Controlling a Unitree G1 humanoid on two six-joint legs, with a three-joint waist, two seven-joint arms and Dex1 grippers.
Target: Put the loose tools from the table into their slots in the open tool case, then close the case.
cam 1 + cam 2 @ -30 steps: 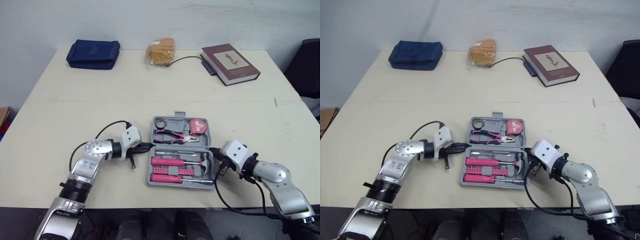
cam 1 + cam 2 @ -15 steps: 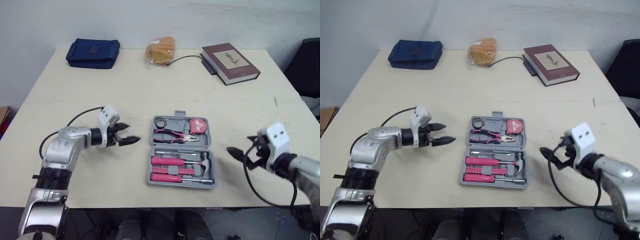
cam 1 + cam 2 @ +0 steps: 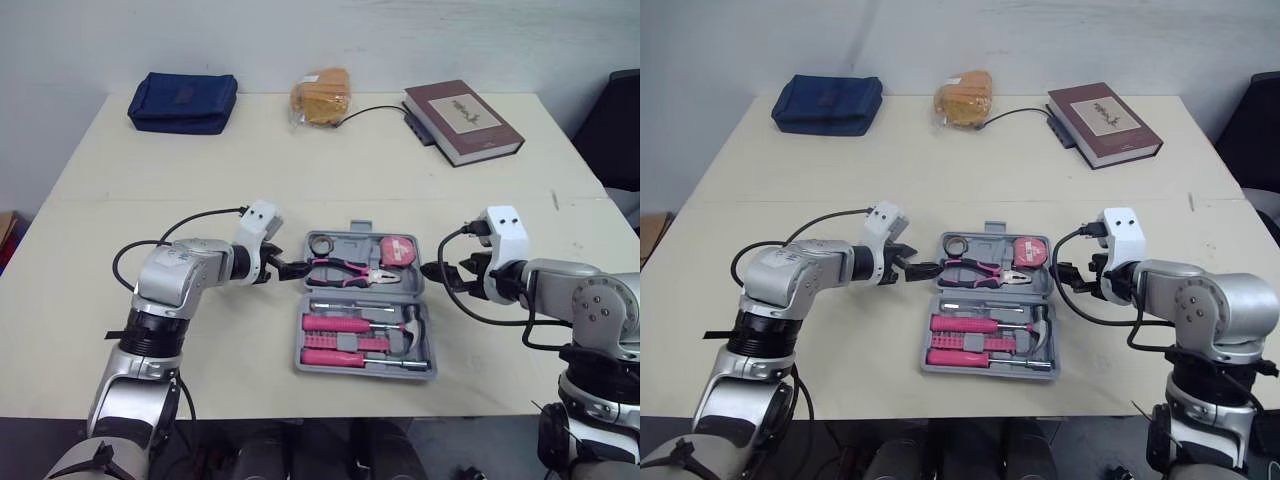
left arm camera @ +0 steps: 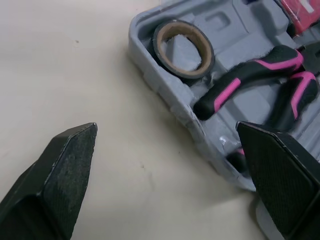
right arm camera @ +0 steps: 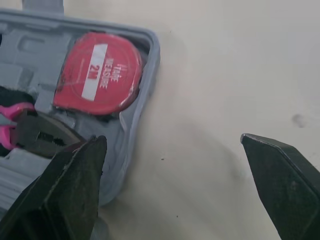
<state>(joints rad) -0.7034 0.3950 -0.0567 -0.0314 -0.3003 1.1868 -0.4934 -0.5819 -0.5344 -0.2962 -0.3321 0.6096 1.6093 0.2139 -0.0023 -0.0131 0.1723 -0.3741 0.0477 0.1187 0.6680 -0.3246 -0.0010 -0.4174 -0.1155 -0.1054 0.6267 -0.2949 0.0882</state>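
The grey tool case [image 3: 299, 352] lies open and flat at the table's middle. Its far half holds a tape roll [image 4: 183, 49], pink-handled pliers [image 4: 260, 75] and a red tape measure [image 5: 97, 75]. Pink screwdrivers [image 3: 335, 323] and a hammer [image 3: 410, 322] lie in the near half. My left gripper [image 3: 288, 268] stands open at the far half's left edge, its fingers [image 4: 60, 175] spread wide over the bare table beside the tape roll. At the right edge, by the tape measure, my right gripper [image 3: 433, 272] is open too. Neither holds anything.
Along the table's far edge lie a blue pouch [image 3: 183, 103], an orange bagged item [image 3: 321, 102] and a dark red book [image 3: 463, 120], with a black cable [image 3: 375, 116] between the last two. A dark chair [image 3: 625, 130] stands off the right side.
Both grippers were shut beside the case's near half a second ago. They pulled outward, opened, and have now come in to the left and right edges of the far half.
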